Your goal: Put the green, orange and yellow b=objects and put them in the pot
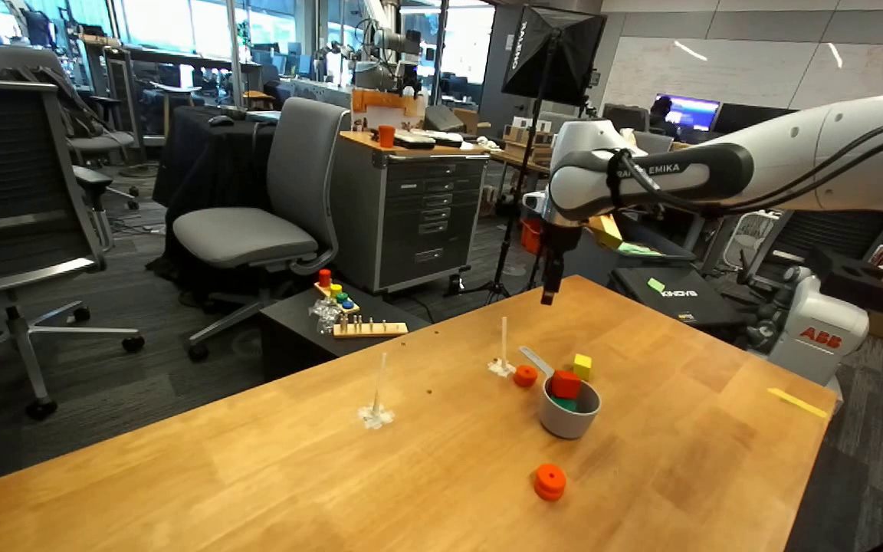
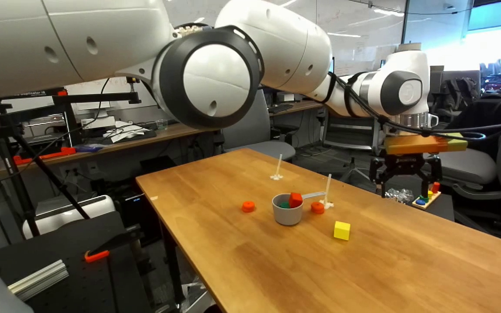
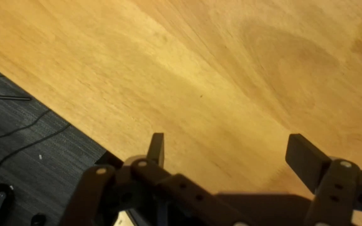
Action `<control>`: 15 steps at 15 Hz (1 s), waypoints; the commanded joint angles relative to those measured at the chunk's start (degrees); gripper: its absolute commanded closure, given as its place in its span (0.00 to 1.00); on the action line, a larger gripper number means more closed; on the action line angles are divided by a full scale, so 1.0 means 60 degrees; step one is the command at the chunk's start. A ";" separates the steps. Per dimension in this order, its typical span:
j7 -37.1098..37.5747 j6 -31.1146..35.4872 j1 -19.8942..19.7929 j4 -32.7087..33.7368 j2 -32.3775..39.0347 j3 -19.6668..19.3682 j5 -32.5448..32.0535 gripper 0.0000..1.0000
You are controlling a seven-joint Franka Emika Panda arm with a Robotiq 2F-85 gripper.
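Pot upright on the table, its long handle pointing toward the nearer peg; inside, a red block and a partly hidden green piece. Yellow block and orange wheels lie on the table nearby. Gripper spread wide, holding nothing.

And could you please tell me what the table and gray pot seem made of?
The table appears wooden, satin-finished: grain and soft sheen show. The gray pot may be plastic or coated metal; its matte, even surface leaves that open.
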 commanded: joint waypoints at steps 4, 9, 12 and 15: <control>-0.0109 0.0395 0.0477 -0.0177 0.0525 -0.0137 -0.0390 0.00; -0.0009 0.0356 0.0638 -0.0061 0.0601 -0.0024 -0.0342 0.00; -0.0009 0.0372 0.0641 -0.0061 0.0601 -0.0026 -0.0347 0.00; -0.0150 0.0637 0.0682 0.0079 0.0601 -0.0004 -0.0372 0.00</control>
